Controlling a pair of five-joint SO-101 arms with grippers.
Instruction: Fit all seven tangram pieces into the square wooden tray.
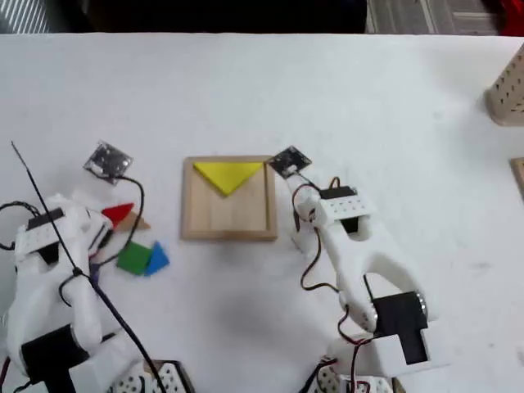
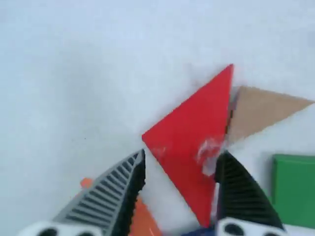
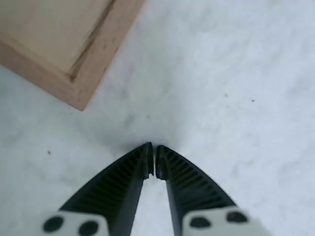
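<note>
The square wooden tray [image 1: 229, 225] lies mid-table with a yellow triangle [image 1: 228, 174] in its far part. My left gripper [image 2: 181, 162] is shut on a red triangle [image 2: 189, 137], one finger at its corner, the other on its long edge. A tan triangle [image 2: 261, 110] touches the red one, and a green square [image 2: 294, 182] lies beside them. An orange piece [image 2: 145, 219] shows under the fingers. From above, red triangle [image 1: 119, 214], green square [image 1: 133, 257] and a blue piece [image 1: 158, 258] sit left of the tray. My right gripper [image 3: 153, 161] is shut and empty, just off the tray corner [image 3: 93, 73].
Two black square camera boards sit on the arms over the white table, one far left, one at the tray's far right corner. A perforated wooden block [image 1: 508, 90] stands at the right edge. Cables trail from both arms.
</note>
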